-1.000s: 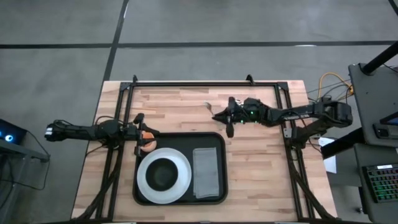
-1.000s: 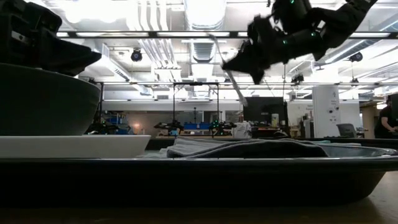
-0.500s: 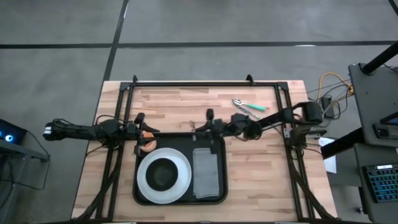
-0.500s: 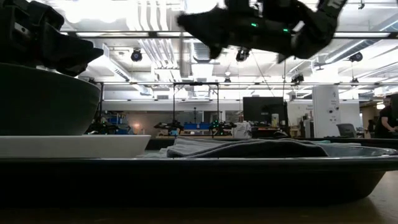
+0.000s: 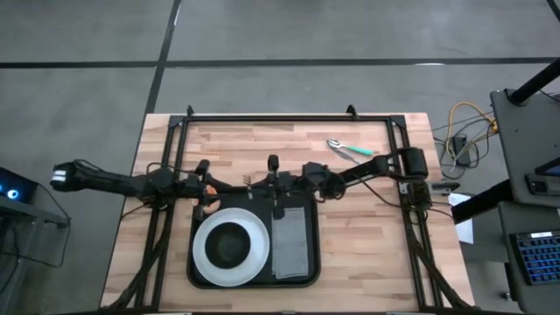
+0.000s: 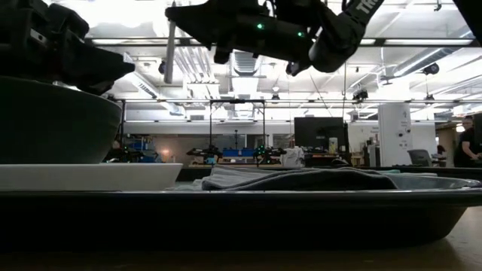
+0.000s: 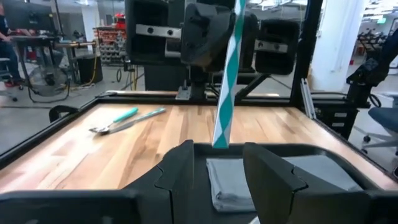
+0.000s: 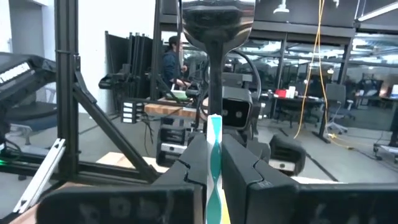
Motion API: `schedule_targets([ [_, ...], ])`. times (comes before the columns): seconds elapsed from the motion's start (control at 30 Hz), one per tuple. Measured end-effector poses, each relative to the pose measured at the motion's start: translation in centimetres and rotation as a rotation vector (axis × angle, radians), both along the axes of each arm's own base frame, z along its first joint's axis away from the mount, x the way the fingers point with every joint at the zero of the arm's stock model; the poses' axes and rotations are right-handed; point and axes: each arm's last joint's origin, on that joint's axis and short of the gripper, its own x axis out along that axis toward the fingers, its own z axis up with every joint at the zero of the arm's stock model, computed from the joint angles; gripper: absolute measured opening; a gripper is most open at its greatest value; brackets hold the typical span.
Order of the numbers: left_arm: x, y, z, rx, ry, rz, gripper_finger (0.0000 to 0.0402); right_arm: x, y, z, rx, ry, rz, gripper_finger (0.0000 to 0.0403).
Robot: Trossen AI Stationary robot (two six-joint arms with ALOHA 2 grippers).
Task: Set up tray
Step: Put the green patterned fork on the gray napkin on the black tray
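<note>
The tray (image 5: 254, 194) sits on the near half of the wooden table (image 5: 367, 254), roughly centred between the two arm bases. Already on it: a round white plate (image 5: 229, 248) with a dark bowl (image 5: 229, 245) in its middle, occupying the tray's left part, and a folded grey cloth (image 5: 290, 242) lying flat beside the plate on the right part. The right gripper (image 5: 273, 181) is extended over the tray's far rim, above the far end of the cloth, fingers clenched on a utensil with a teal-and-white striped handle (image 7: 225, 81); the right wrist view shows a fork-like head (image 8: 216, 22) at its far end, held upright, so it is probably a fork, though the striping makes this uncertain. The left gripper (image 5: 207, 191) hovers at the tray's far-left corner, just beside the plate rim, with something orange below its part-open, empty fingers; I cannot tell what it is. Two more utensils (image 5: 348, 150) with a teal handle lie on the bare table beyond the tray, towards the right. Judgement: setup is well along; plate, bowl and cloth are placed, the held utensil has yet to be set down, likely on or beside the cloth, and the pieces on the table remain to be fetched.
</note>
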Motion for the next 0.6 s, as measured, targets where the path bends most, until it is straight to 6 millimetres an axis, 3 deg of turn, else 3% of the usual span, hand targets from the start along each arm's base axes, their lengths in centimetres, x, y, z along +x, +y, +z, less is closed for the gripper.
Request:
schedule_targets([
  [0.3,1.7,-0.1,0.3,0.0,-0.003,-0.005,0.0122,0.4,0.6,0.2,-0.034,0.019,0.002,0.0013],
  [0.6,4.8,-0.4,1.5,0.03,0.075,-0.039,0.0122,0.3,0.6,0.1,-0.024,0.023,-0.01,0.0013],
])
